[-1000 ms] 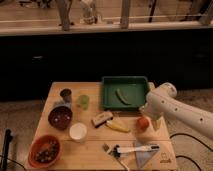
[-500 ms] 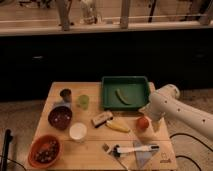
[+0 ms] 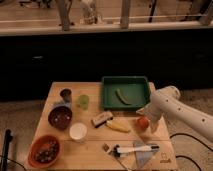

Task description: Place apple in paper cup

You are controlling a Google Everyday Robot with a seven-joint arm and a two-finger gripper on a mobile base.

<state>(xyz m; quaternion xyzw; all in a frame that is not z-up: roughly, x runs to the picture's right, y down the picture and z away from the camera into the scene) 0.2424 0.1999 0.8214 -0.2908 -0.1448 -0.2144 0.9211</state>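
Note:
The apple point(image 3: 143, 122), small and orange-red, sits on the wooden table point(image 3: 90, 159) at the right, just below the green tray. My gripper point(image 3: 145, 115), at the end of the white arm point(image 3: 175, 107) that reaches in from the right, is right at the apple, touching or just above it. The paper cup point(image 3: 78, 131), short and white, stands upright at the table's centre-left, well to the left of the apple and the gripper.
A green tray point(image 3: 125, 79) at the back holds a long green item. A yellow banana-like item point(image 3: 118, 126) and a brush point(image 3: 102, 118) lie between apple and cup. A green cup point(image 3: 83, 101), a metal cup point(image 3: 66, 94), a dark bowl point(image 3: 60, 116) and a brown bowl point(image 3: 44, 150) stand left. A white-handled tool point(image 3: 132, 149) lies in front.
The arm has shifted slightly to the right and down at the apple. The apple and the cup have not moved.

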